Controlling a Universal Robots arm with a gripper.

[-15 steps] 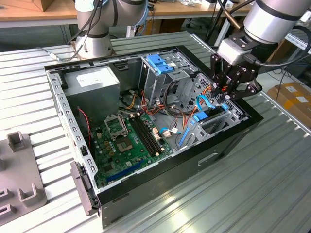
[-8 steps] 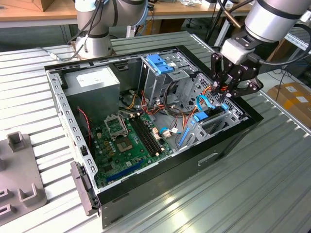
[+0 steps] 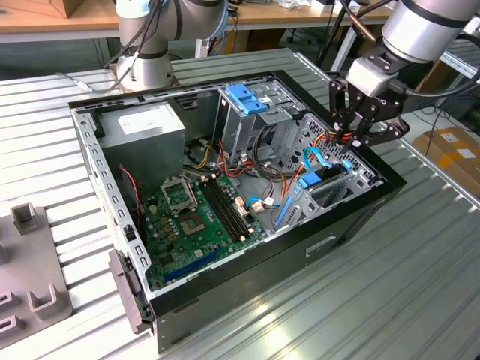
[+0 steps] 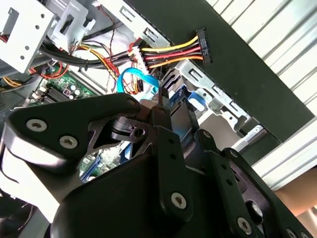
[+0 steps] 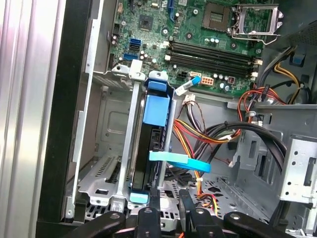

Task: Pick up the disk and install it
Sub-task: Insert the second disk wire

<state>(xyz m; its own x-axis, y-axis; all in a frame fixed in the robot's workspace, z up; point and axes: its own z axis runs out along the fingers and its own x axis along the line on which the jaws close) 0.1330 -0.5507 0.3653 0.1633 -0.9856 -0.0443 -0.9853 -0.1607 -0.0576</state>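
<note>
The disk (image 5: pixel 154 114) is stood on its edge in the metal bay (image 5: pixel 106 148), squeezed between two thin rails. Open room is left between it and the black case wall (image 5: pixel 59 124). A flat blue cable (image 5: pixel 178 159) is seen crossing its edge. The gripper (image 5: pixel 170 202) is held just past the disk's end, fingers slightly apart.

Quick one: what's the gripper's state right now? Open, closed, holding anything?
Gripper: partly open; it is at the drive cage, close to the disk, which stands on edge in the cage slot.
</note>
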